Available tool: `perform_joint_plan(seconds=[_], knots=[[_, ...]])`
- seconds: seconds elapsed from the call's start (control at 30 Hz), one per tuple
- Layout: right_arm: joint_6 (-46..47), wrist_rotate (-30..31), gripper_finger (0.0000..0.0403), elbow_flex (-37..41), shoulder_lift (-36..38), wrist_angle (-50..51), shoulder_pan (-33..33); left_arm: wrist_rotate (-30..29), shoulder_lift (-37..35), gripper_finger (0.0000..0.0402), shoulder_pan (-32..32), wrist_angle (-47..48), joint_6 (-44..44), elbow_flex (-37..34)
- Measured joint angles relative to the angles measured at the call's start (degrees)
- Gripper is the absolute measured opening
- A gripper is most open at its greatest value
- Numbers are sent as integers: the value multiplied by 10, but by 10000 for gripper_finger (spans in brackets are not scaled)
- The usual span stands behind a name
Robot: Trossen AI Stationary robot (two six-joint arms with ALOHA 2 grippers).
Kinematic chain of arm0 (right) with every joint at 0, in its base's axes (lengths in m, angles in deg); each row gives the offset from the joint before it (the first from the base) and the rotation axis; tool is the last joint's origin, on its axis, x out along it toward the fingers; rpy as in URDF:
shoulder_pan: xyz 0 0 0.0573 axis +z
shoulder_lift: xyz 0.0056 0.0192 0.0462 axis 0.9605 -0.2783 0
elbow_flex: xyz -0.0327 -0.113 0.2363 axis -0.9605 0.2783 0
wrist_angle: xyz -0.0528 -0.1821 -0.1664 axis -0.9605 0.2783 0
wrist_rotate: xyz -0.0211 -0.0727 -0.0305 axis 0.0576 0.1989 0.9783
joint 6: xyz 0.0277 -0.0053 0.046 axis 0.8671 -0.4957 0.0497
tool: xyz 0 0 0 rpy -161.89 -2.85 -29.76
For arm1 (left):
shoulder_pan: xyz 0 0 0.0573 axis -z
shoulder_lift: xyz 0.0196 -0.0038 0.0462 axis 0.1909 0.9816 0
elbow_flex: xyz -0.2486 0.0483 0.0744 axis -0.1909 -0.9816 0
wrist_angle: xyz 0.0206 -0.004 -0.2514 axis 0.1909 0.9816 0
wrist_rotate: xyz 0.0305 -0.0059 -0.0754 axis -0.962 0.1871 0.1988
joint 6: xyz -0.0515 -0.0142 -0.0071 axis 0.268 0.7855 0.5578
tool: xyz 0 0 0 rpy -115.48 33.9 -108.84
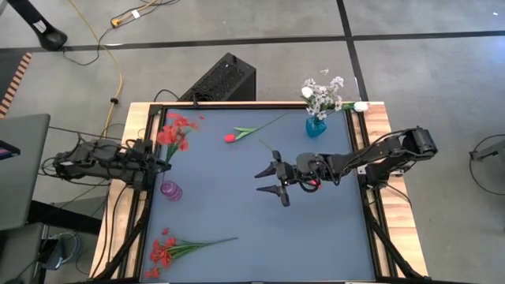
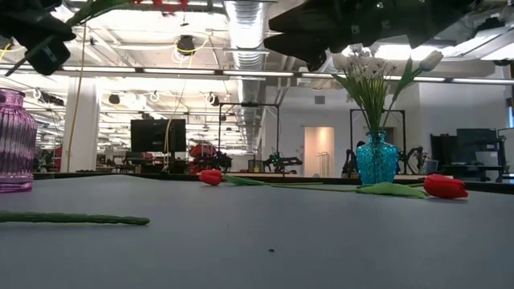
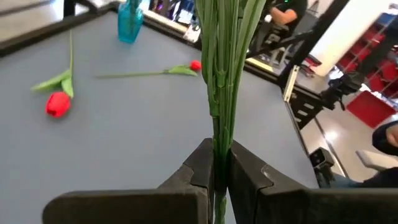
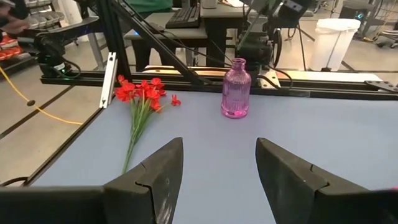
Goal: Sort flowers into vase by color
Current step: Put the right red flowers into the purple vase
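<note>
stems clamped tight between the left gripper point(image 3: 219, 177) fingers: a bundle of thin green ones point(image 3: 225, 74), rising straight up out of the closed jaws in the left wrist view. from above, that gripper point(image 1: 162, 160) sits at the left edge of the table point(image 1: 316, 237), and a red blossom cluster point(image 1: 175, 132) shows just beyond it, toward the far left corner. the purple vase point(image 1: 170, 189) stands just beside this gripper, on its near side.

the right gripper point(image 1: 272, 180) hangs over the middle of the table with its two fingers spread wide and nothing between them. straight ahead of it, across bare table, stands the purple vase, with a second bunch of red blossoms point(image 4: 142, 94) lying flat to one side of the vase near the table's near left corner. a red tulip point(image 1: 251, 130) lies on the table beyond the right gripper, toward the far edge. another red bud point(image 1: 312, 184) shows just behind the gripper's fingers, under the arm. well behind it, at the far right corner, the blue vase point(image 1: 316, 126) holds white flowers point(image 1: 322, 95).
</note>
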Motion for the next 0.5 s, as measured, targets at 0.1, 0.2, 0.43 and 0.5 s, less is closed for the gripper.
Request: perform_joint_plan(seconds=[0.1, 0.2, 0.43, 0.5], knots=[[0, 0, 226, 0, 0, -1, 0, -10, 0, 16, 0, -3, -7, 2], [0, 0, 226, 0, 0, -2, 0, -23, 0, 16, 0, 4, -2, 1], [10, 0, 226, 0, 0, -1, 0, -53, 0, 16, 0, 31, 37, -9], [15, 0, 227, 0, 0, -2, 0, -52, 0, 16, 0, 32, 48, -24]])
